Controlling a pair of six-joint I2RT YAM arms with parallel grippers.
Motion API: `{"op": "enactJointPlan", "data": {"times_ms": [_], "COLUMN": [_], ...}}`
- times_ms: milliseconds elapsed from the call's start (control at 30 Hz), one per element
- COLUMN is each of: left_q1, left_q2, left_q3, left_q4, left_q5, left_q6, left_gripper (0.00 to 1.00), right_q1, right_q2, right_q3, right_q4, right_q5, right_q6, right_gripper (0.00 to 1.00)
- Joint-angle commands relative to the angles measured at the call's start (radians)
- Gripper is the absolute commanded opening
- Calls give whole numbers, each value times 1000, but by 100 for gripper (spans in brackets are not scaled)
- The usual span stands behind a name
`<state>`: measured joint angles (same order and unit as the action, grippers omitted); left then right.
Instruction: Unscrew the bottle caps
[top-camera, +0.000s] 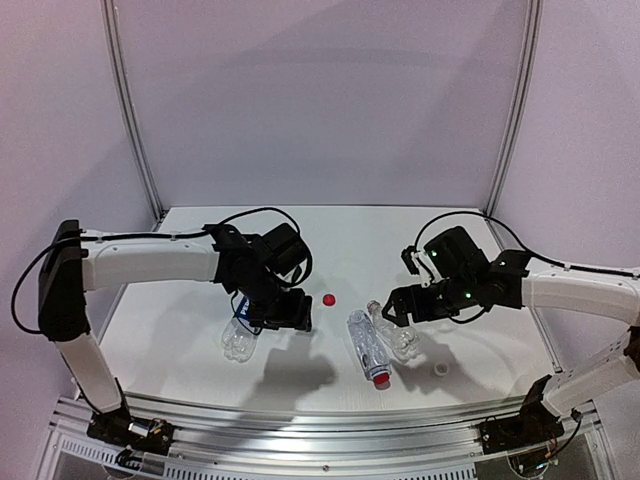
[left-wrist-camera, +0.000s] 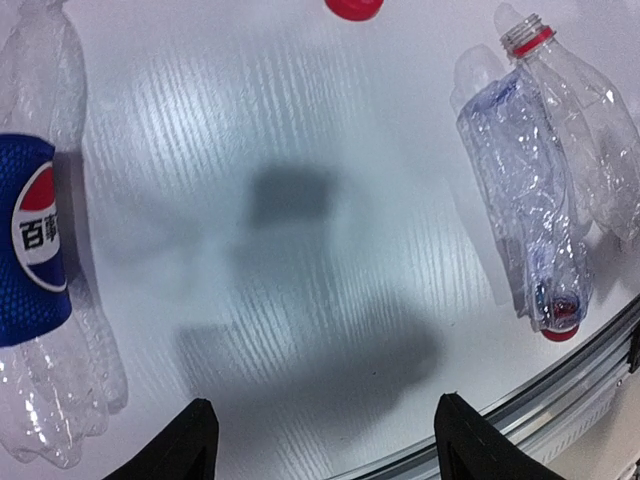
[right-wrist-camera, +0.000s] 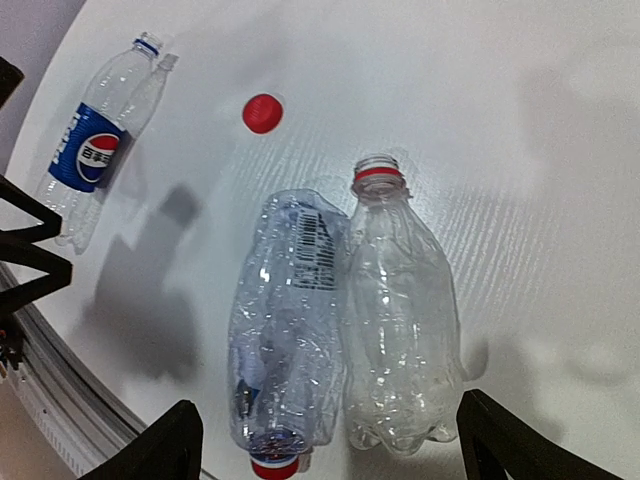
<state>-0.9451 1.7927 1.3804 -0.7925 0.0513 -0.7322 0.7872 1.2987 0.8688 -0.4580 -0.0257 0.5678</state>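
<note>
Three clear bottles lie on the white table (top-camera: 200, 330). The Pepsi bottle (top-camera: 240, 335) (left-wrist-camera: 35, 250) (right-wrist-camera: 95, 150) lies at the left, its neck bare. A loose red cap (top-camera: 329, 298) (right-wrist-camera: 262, 113) (left-wrist-camera: 353, 8) rests in the middle. Two unlabelled bottles lie side by side. The crumpled bottle (right-wrist-camera: 290, 320) (left-wrist-camera: 525, 200) wears a red cap (right-wrist-camera: 275, 468) (top-camera: 381, 379) (left-wrist-camera: 560, 325); the other bottle (right-wrist-camera: 400, 320) (left-wrist-camera: 590, 110) has an open neck. A whitish cap (top-camera: 440, 369) lies to their right. My left gripper (top-camera: 285, 318) (left-wrist-camera: 325, 445) is open over bare table. My right gripper (top-camera: 395, 312) (right-wrist-camera: 330, 445) hangs open above the pair.
The metal rail (top-camera: 320, 420) of the table's near edge runs just below the capped bottle. The enclosure's white walls and corner posts (top-camera: 135, 120) stand at the back and sides.
</note>
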Motion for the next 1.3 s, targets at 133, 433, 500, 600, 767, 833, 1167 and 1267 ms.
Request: {"op": "enactJointPlan", "data": {"times_ms": [133, 433, 500, 600, 767, 833, 1167, 1267], "left_q1": [-46, -64, -63, -63, -62, -63, -61, -60], "left_q2": [-162, -331, -369, -429, -488, -502, -534, -542], "left_q3": [-142, -269, -291, -318, -333, -333, -325, -324], "left_q4": [19, 21, 16, 14, 13, 7, -13, -11], "left_q5": [-141, -220, -239, -258, -263, -265, -264, -263], "left_q6": [-39, -58, -56, -47, -15, -8, 18, 26], "left_gripper": [77, 98, 99, 99, 99, 99, 99, 99], "right_q1": [63, 70, 70, 71, 70, 70, 71, 70], "right_q2": [119, 346, 386, 440, 517, 544, 641, 649], "right_q3": [89, 235, 255, 283, 327, 344, 393, 397], "right_q4": [3, 4, 3, 3, -15, -29, -60, -64], "right_q5": [-76, -57, -59, -63, -29, -12, 3, 0], "right_q6": [33, 20, 16, 13, 3, -8, -16, -15], "right_gripper": [89, 85, 84, 82, 79, 78, 66, 58]}}
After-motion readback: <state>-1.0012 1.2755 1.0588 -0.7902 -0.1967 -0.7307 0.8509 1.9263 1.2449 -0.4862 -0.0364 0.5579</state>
